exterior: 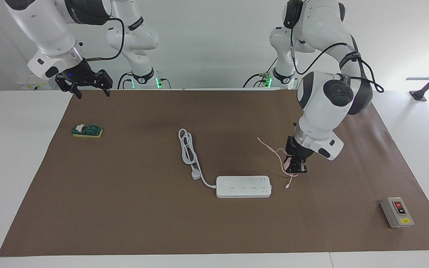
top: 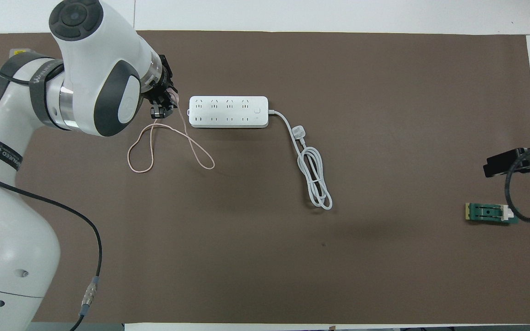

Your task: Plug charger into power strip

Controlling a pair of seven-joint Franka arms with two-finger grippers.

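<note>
Charger [top: 173,95] is clamped in the left gripper [exterior: 297,166], held in the air just off the power strip [exterior: 243,186] at its end toward the left arm; plug not yet in any socket. Thin pink cable [top: 168,146] trails from the gripper in loose loops on the brown mat [exterior: 125,208], its free connector lying close to the strip's end.

Handling, as judged: charger is small, light and rigid, so a firm pinch on its side faces should do, prongs left clear and pointing down. Cable is limp and could snag or drag across the sockets. Strip is light and unfixed on the surface; it may slide or tilt under insertion force.

Views: overhead shows the pink body peeping from the gripper and the socket rows [top: 221,110]; arm hides much of the gripper there. Facing view shows the gripper's height above the mat, but the charger body is barely visible.

Right gripper [exterior: 88,89] waits with jaws wide and empty, over the mat's edge near the small green block [exterior: 87,131].
</note>
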